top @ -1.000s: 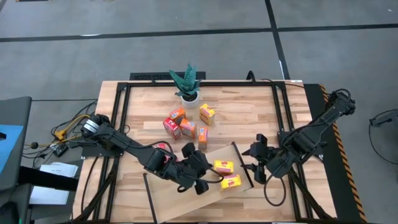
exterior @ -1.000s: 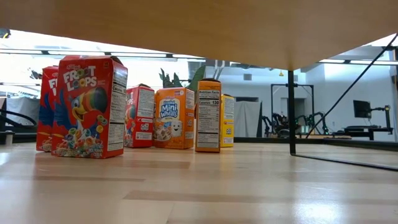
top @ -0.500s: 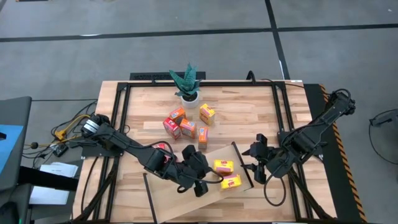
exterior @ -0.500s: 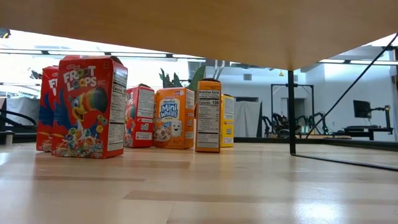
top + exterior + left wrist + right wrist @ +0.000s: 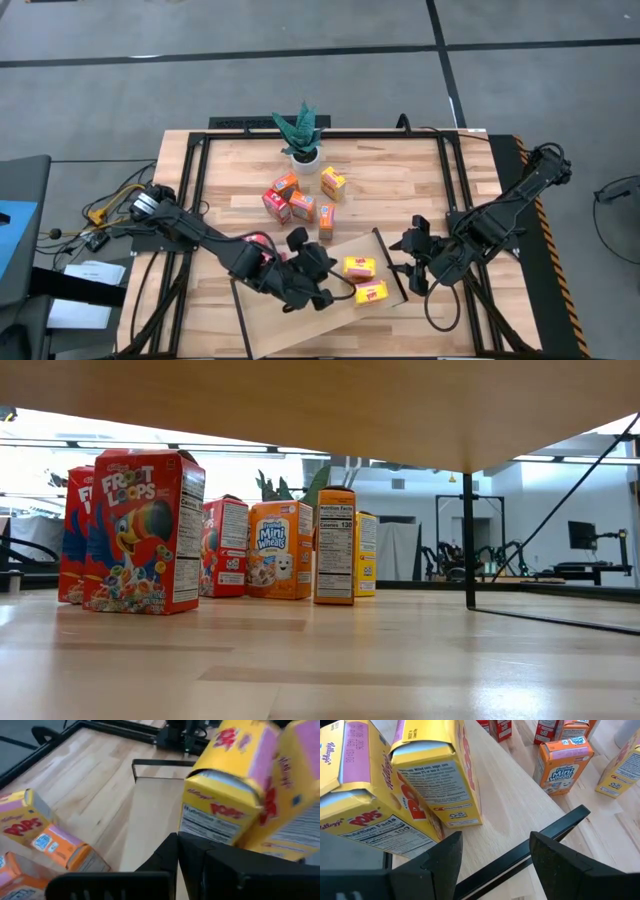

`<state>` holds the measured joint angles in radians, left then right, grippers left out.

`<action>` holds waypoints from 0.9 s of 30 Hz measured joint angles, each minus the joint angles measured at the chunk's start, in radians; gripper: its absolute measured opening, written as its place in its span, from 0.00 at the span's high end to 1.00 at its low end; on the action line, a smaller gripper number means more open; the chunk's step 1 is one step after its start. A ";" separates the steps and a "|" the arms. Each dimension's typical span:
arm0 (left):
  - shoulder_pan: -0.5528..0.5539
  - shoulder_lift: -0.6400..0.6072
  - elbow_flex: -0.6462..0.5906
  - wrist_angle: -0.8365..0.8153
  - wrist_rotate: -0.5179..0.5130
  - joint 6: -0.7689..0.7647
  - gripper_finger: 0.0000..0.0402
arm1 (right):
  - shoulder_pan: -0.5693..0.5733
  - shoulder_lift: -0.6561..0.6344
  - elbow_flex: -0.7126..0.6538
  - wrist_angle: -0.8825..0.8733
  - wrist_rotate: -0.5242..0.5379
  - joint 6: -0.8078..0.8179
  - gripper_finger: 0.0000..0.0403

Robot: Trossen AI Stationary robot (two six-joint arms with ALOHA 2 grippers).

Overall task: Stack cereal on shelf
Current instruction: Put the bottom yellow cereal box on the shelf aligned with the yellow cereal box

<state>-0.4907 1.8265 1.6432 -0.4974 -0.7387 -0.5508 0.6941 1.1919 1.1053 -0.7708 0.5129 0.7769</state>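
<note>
Two yellow boxes [image 5: 365, 280] near shelf [image 5: 300, 325] rail

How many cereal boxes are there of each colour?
Red boxes: 3
Orange boxes: 3
Yellow boxes: 3
Total in view: 9

arms: dark, jointed | left claw [image 5: 322, 296]: black fingers | right claw [image 5: 403, 265]: black fingers
</note>
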 joint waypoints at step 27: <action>-0.026 0.022 -0.005 0.096 0.163 -0.103 1.00 | 0.036 -0.001 0.000 -0.010 -0.074 0.038 0.37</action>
<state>-0.5163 1.8488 1.6382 -0.4011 -0.5758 -0.6535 0.7302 1.1908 1.1053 -0.7803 0.4387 0.8145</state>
